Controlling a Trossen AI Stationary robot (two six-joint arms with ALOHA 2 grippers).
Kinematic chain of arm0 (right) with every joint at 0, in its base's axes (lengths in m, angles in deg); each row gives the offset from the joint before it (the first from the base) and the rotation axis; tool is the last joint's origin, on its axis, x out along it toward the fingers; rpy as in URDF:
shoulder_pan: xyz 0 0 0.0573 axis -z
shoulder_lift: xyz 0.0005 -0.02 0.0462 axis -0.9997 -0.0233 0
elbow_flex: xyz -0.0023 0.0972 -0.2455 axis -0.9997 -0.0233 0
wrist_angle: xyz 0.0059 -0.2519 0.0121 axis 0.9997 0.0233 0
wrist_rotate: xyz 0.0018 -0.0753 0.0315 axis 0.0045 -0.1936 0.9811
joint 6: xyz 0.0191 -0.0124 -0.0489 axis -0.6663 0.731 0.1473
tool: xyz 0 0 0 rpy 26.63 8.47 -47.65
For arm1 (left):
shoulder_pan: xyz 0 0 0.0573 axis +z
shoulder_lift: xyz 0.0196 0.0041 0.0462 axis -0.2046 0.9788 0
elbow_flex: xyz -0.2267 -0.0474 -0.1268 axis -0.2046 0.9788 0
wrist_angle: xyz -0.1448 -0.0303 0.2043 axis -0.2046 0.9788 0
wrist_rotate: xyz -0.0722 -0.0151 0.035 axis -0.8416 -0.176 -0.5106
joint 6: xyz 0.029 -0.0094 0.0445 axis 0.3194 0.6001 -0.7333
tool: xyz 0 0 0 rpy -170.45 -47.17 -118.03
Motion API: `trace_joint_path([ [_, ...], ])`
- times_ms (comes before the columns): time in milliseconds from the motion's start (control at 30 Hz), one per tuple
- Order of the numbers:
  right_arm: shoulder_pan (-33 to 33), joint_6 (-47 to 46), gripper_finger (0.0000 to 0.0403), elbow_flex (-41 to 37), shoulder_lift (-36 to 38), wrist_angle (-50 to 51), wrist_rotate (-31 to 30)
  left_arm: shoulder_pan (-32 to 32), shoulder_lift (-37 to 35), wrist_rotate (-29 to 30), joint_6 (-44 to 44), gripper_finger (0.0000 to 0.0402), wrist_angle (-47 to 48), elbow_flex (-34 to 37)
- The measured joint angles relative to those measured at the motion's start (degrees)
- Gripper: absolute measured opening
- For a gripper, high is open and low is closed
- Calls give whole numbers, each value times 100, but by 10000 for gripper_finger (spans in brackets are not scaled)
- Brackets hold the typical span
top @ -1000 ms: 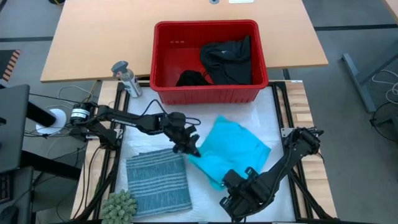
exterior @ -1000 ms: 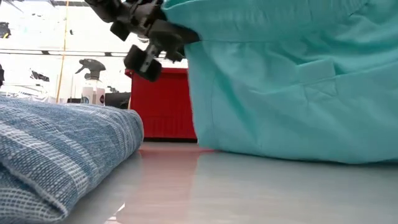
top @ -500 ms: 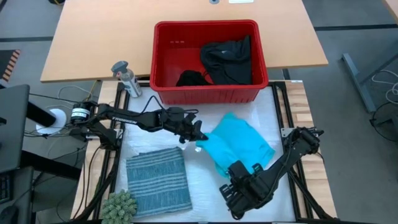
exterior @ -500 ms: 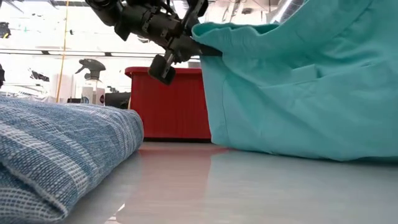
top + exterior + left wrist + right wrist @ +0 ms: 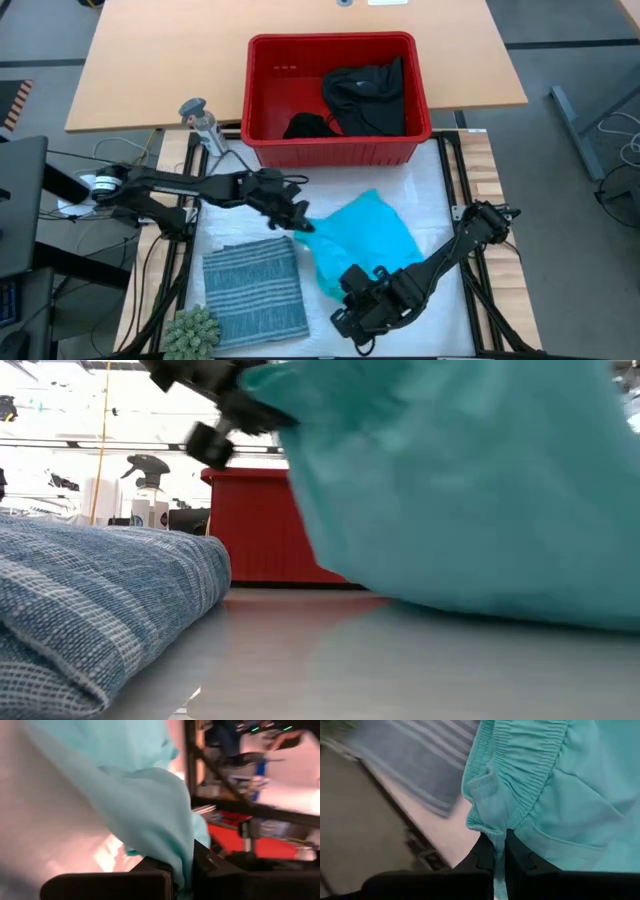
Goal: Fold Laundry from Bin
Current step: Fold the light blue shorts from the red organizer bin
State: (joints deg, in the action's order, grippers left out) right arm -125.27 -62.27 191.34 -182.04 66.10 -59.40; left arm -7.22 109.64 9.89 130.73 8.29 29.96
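Between both tools (image 5: 300, 222) (image 5: 350, 305), pinched turquoise garment (image 5: 365, 235)

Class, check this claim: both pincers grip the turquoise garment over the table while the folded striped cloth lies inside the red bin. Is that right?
Not quite. The left pincer and right pincer do grip the turquoise garment, but the high view shows the folded striped cloth on the table, outside the red bin.

A robotics lab or workshop: a metal-framed bench (image 5: 447, 150) carries two arms, with loose cables (image 5: 75, 160), a spray bottle (image 5: 203, 124) and bright ceiling strips beyond.
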Motion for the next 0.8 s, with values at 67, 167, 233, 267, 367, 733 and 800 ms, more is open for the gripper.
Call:
trace_joint_path([
  [67, 67, 235, 37, 0, 0, -352, -37, -14, -398, 109, -242, 2, 865, 0],
  [167, 175, 568, 37, 0, 0, -846, -98, -14, -999, 422, -415, 1, 1955, 0],
  [233, 263, 829, 37, 0, 0, -1182, -110, -14, -1338, 607, -443, 1, 2385, 0],
  [267, 313, 948, 37, 0, 0, -1319, -112, -14, -1487, 664, -456, 1, 2562, 0],
  [367, 417, 1124, 37, 0, 0, -1557, -110, -14, -1749, 799, -407, 1, 2925, 0],
  [733, 203, -594, 37, 0, -7, -1345, -1411, 41, -1413, 1178, -272, 0, 2437, 2],
  [800, 99, -1022, 37, 0, -7, -1118, -1672, 38, -1319, 1261, -239, 0, 2196, 0],
])
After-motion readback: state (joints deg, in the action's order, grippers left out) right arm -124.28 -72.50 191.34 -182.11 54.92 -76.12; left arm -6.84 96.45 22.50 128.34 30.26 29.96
